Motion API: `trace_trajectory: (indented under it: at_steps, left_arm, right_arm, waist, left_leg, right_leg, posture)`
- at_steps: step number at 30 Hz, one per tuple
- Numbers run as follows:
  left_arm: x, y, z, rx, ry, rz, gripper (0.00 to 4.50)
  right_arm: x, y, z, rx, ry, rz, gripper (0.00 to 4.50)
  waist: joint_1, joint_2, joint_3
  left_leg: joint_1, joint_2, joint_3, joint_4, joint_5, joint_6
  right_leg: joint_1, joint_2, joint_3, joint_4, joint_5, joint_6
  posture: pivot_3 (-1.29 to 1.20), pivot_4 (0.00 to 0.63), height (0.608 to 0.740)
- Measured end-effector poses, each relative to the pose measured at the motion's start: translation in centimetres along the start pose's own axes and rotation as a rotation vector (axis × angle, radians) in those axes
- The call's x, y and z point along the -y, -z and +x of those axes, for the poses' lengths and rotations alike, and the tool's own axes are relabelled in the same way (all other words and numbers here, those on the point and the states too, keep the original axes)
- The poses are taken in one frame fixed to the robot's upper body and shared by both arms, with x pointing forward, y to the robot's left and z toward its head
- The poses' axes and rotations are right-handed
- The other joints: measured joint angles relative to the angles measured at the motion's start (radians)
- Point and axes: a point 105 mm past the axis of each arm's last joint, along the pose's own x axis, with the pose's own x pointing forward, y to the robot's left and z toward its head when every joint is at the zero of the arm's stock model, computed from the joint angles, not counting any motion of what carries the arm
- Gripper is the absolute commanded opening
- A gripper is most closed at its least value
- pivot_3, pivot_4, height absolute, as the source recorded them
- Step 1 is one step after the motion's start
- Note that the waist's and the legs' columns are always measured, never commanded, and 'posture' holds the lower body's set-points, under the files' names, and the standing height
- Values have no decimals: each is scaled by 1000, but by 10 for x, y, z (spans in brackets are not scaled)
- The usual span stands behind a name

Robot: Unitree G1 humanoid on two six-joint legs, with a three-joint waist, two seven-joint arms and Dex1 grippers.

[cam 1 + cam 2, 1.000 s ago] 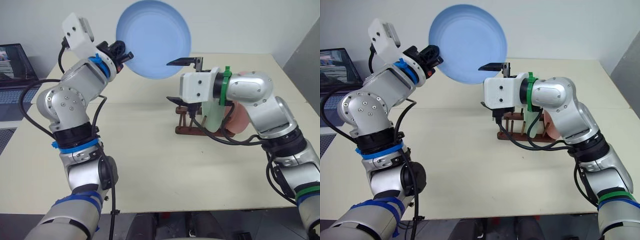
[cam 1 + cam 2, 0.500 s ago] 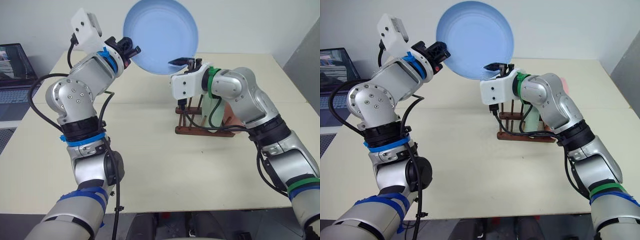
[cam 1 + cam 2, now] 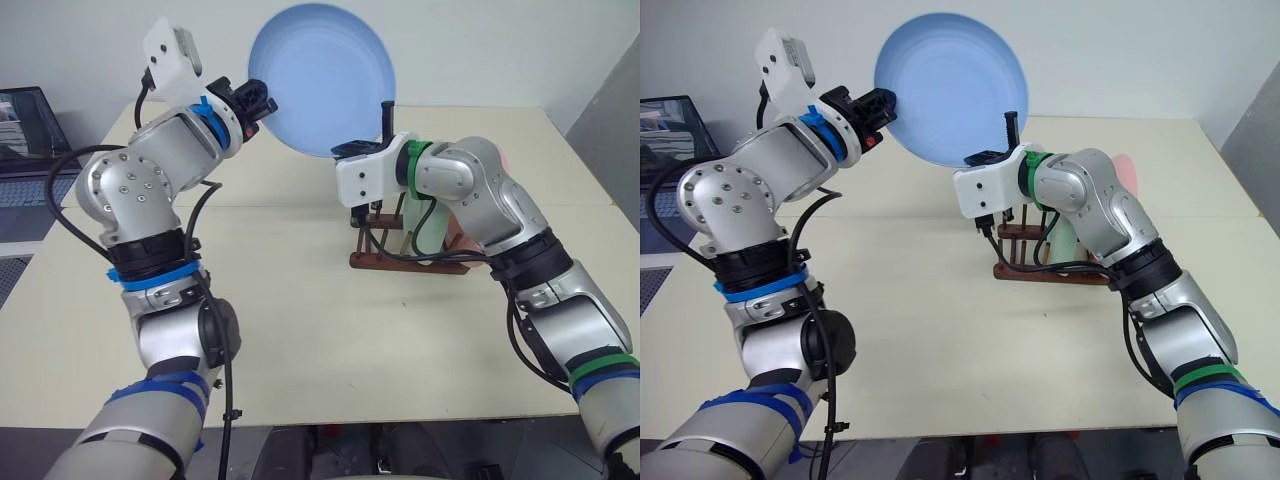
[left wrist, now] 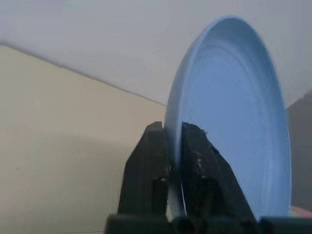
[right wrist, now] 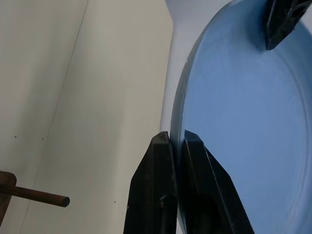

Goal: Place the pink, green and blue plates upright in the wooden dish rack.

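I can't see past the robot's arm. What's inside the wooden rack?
A green plate stands in the rack, with a pink plate behind it. The right arm covers most of both, so their slots can't be seen.

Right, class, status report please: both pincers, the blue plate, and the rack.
Both pincers, left and right, clamped on blue plate rim, held aloft. Green plate in wooden rack, pink behind it. Nothing in the way.
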Motion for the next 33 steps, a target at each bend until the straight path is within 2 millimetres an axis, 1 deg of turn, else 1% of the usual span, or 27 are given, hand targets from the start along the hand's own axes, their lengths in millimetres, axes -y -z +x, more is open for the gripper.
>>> trace_trajectory:
  at_steps: [1,2,5,8,10,11,13,15,16,18,21,23,25,28,30,33]
  left_arm:
    - [0,-4,-4,16,26,26,1748]
    - [0,-9,-8,34,49,43,1994]
    - [-3,-23,-19,91,120,103,2965]
    - [-7,-45,-38,192,207,246,3865]
    - [-12,-52,-49,227,240,343,3865]
    - [-18,-50,-58,219,259,405,3865]
    - [-27,-39,-64,178,281,450,3865]
    - [-36,-22,-72,112,318,508,3865]
    - [-38,-14,-76,78,344,539,3865]
    - [-30,10,-90,-24,458,634,3865]
    - [-19,44,-103,-159,605,758,3865]
    - [-13,67,-114,-250,709,836,3865]
    - [-8,80,-118,-288,779,843,3865]
    - [-2,83,-121,-292,845,855,3865]
    - [3,83,-120,-281,880,865,3865]
    - [10,81,-116,-259,918,865,3865]
  right_arm:
    - [1,0,-1,-1,1,-4,0]
    - [1,2,-1,-4,-1,-6,0]
    - [1,3,-4,-1,-11,-16,0]
    - [7,0,-8,43,12,29,0]
    - [18,-4,-14,77,50,88,0]
    - [27,-10,-17,120,94,169,0]
    - [38,-15,-24,169,144,262,0]
    - [50,-24,-33,249,191,437,0]
    - [55,-28,-37,291,206,531,0]
    - [65,-40,-50,409,226,780,0]
    - [70,-51,-67,510,215,975,0]
    - [65,-54,-80,560,215,1126,0]
    - [54,-51,-87,561,195,1245,0]
    - [37,-49,-93,557,153,1426,0]
    - [31,-50,-97,550,145,1511,0]
    - [19,-47,-96,520,165,1613,0]
  waist:
    - [0,0,0]
    - [0,0,0]
    - [-1,0,0]
    - [-5,0,0]
    - [-6,0,0]
    - [-10,0,0]
    - [-11,0,0]
    - [-11,0,0]
    - [-11,0,0]
    - [-9,0,0]
    - [1,0,0]
    - [3,1,0]
    - [3,1,0]
    - [0,1,0]
    - [-2,1,0]
    - [-4,1,0]
  left_leg:
    - [1,0,0,-2,0,-1]
    - [1,0,0,-3,1,-1]
    - [1,1,-1,-6,2,-3]
    - [1,1,-1,-6,2,-4]
    - [1,1,-1,-7,2,-4]
    - [2,2,-1,-7,2,-4]
    - [2,2,-1,-7,2,-4]
    - [2,3,-2,-7,2,-3]
    - [2,3,-2,-7,2,-3]
    - [2,3,-2,-7,1,0]
    - [2,3,-2,-7,0,2]
    - [2,3,-2,-8,1,3]
    - [2,3,-1,-8,2,5]
    - [2,3,-1,-8,3,6]
    - [2,3,-1,-8,3,7]
    - [2,3,0,-9,3,7]
  right_leg:
    - [0,0,0,0,0,0]
    - [0,0,0,0,0,0]
    - [-1,2,0,0,0,-1]
    - [-1,2,0,-1,-1,-2]
    - [-1,2,0,-1,-1,-2]
    - [-1,2,1,-1,0,-3]
    - [-1,2,0,0,-1,-3]
    - [-1,2,0,0,0,-5]
    - [-1,2,0,0,0,-5]
    - [-1,1,0,-1,1,-7]
    - [-1,0,-1,-1,1,-9]
    - [-1,-1,-2,-1,1,-10]
    - [-1,-2,-2,-1,0,-12]
    - [-1,-2,-2,0,0,-12]
    - [-1,-2,-2,0,0,-12]
    - [-1,-2,-2,0,0,-12]
  posture:
    - [0,150,740]
    - [0,150,740]
    - [0,150,740]
    - [0,150,740]
    - [0,150,740]
    - [0,150,740]
    - [0,150,740]
    - [0,150,740]
    - [0,150,740]
    - [0,150,740]
    - [0,150,740]
    - [0,150,740]
    - [0,150,740]
    - [0,150,740]
    - [0,150,740]
    - [0,150,740]
